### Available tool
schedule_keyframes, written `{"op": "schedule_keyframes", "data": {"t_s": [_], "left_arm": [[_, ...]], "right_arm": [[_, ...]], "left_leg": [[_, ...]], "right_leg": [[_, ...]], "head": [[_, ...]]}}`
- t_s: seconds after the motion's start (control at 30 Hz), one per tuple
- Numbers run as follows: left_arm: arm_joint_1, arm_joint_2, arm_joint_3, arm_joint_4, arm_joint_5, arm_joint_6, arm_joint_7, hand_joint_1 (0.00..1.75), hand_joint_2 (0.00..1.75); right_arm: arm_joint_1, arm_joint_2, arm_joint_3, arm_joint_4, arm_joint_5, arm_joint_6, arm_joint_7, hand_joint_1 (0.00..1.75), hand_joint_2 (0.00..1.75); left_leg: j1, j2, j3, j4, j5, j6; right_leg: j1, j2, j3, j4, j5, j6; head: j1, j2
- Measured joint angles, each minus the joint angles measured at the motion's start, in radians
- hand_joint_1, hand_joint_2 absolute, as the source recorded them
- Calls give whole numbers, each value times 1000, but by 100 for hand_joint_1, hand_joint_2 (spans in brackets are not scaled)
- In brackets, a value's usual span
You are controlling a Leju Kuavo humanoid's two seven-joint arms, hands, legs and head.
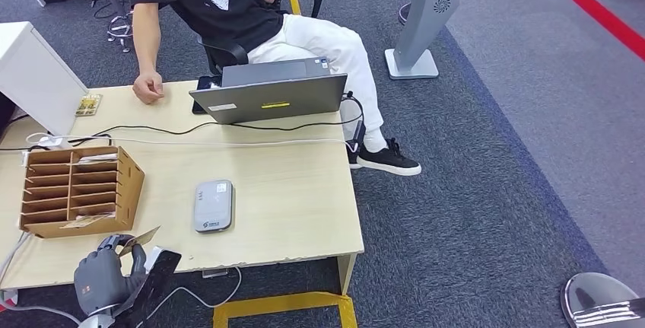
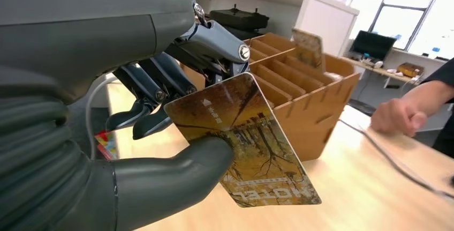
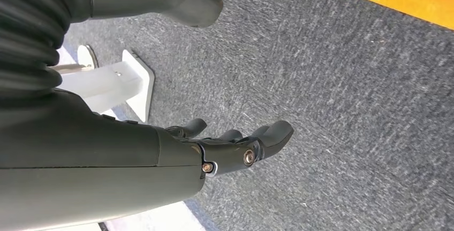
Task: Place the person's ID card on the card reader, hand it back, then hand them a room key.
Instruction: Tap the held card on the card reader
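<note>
A: Report the surface from the left side.
B: The left hand [image 1: 103, 271] sits at the near left edge of the surface [image 1: 289, 214], just in front of the wooden card rack [image 1: 80, 189]. It holds a room key card [image 2: 246, 145], pinched between the thumb and the fingers [image 2: 160, 89]. The card face shows a yellow-brown tree print with hotel lettering. In the head view the same card [image 1: 141, 238] is tilted above the hand, close to the rack's near side.

A: Rack contents?
B: Slotted compartments. One card [image 2: 309, 46] stands upright in a far slot; the other slots cannot be read clearly.

A: Next item to the right.
B: The grey card reader [image 1: 213, 205] lies flat near the middle of the surface, apart from the rack, with nothing resting on it. Behind it a black cable [image 1: 152, 128] runs across the surface to an open laptop [image 1: 270, 92] at the far edge.

A: The person?
B: Seated behind the laptop. One hand [image 1: 147, 87] rests closed on the surface, left of the laptop. A small card-like item [image 1: 88, 104] lies near it, beside a white box [image 1: 34, 73].

A: Right hand?
B: The right hand [image 3: 230, 145] hangs over grey carpet [image 3: 348, 107], off the surface. Its fingers are loosely curled and apart, holding nothing.
</note>
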Motion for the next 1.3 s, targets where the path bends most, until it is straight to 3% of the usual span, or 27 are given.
{"op": "schedule_keyframes", "data": {"t_s": [0.23, 0.47, 0.7, 0.97, 1.3], "left_arm": [[-6, 3, 16, 49, -26, 5, -25, 175, 175], [-78, -13, 10, 12, -39, 0, -26, 175, 175], [-167, -26, -46, -46, -59, -7, -17, 175, 175], [-206, -47, -103, -58, -53, -15, -16, 175, 175], [-231, -87, -160, 29, -1, -13, -40, 175, 175]], "right_arm": [[1, 0, 0, 0, 8, 5, 1, 0, 175], [-1, 0, 0, 0, 22, 4, 1, 0, 175], [-2, 0, 2, 0, 25, 4, 4, 0, 175], [-5, 2, 4, 0, 28, 2, 12, 0, 175], [-12, 7, 5, 2, 25, -10, 17, 0, 175]], "left_leg": [[0, 0, 0, 0, 0, 0], [0, -1, 0, 0, 0, 0], [0, -1, 1, 0, 1, 0], [0, -1, 0, 0, 0, 0], [0, -1, 1, 1, 0, 0]], "right_leg": [[0, 0, 0, 0, 0, 0], [0, 0, 0, 0, 1, 0], [0, -1, 0, 0, 1, 0], [0, 0, 0, 0, 1, 0], [0, 0, 0, 0, 1, 0]], "head": [[0, 0], [0, 0], [0, 0], [0, 0], [0, 0]]}}
